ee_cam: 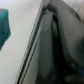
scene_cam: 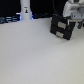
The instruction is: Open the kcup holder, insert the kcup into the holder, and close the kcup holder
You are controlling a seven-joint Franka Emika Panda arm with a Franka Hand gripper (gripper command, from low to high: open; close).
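The gripper (scene_cam: 71,25) hangs just above the tilted holder (scene_cam: 61,28) at its one o'clock corner, finger spread indiscernible.

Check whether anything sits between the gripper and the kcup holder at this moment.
Nothing visible does. In the exterior view the gripper hangs right at the upper edge of the black kcup holder; the wrist view is filled by its dark body at close range.

My white-and-grey gripper (scene_cam: 75,21) is hovering over the black kcup holder (scene_cam: 61,27), whose two drawer fronts are showing pale handles. The table (scene_cam: 30,55) is glowing plain off-white. Behind it, a white bottle-like object (scene_cam: 25,11) is bearing dark marking. In my wrist view, a teal-green patch (ee_cam: 4,27) is showing.
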